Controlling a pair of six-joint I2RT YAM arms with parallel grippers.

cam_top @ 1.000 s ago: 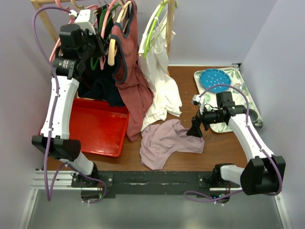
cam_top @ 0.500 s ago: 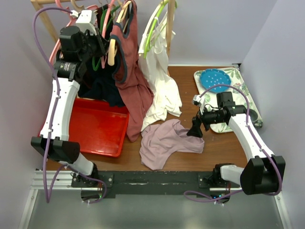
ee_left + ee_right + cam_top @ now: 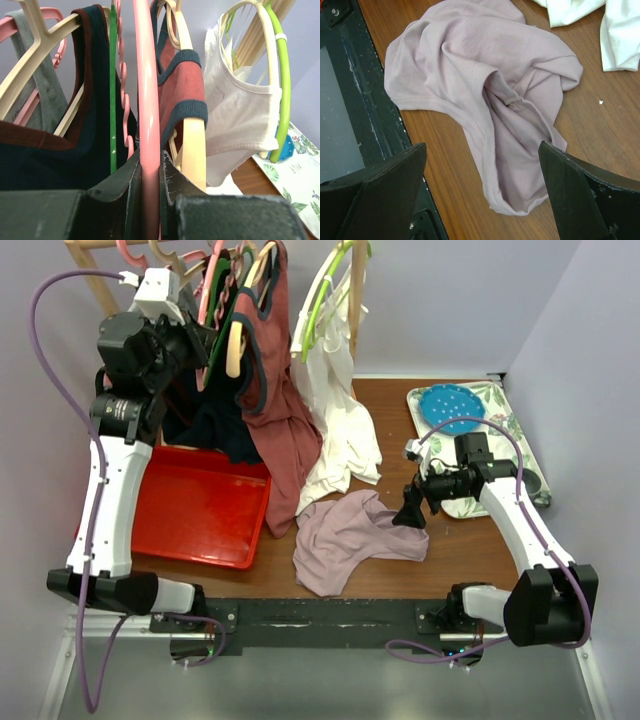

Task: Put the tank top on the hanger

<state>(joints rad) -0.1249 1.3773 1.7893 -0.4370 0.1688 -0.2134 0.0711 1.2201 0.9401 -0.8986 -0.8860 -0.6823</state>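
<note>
The left pincer is clamped together on the lower bar of the hanger, whose salmon-pink arm rises straight up between the two dark jaws. In the top view this pincer sits high at about 11 o'clock, among the clothes on a wooden rack. Just beside the held hanger hang a dark navy garment at 9 o'clock and a rust-red top on a tan wooden hanger at 3 o'clock. Farther toward 3 o'clock a white garment hangs on a lime-green hanger. The right pincer has its jaws wide apart and holds nothing. It hovers over the edge of the tank top, which lies crumpled in a loose heap on the brown wooden desk. Seen from above, the tank top lies near the middle of the desk's near edge, and the right pincer is at its 3 o'clock side. A red tray lies on the desk at 9 o'clock of the top. A leaf-patterned tray bearing a blue plate sits at about 2 o'clock. Pale lavender walls close the desk in at the back and on both sides.
</note>
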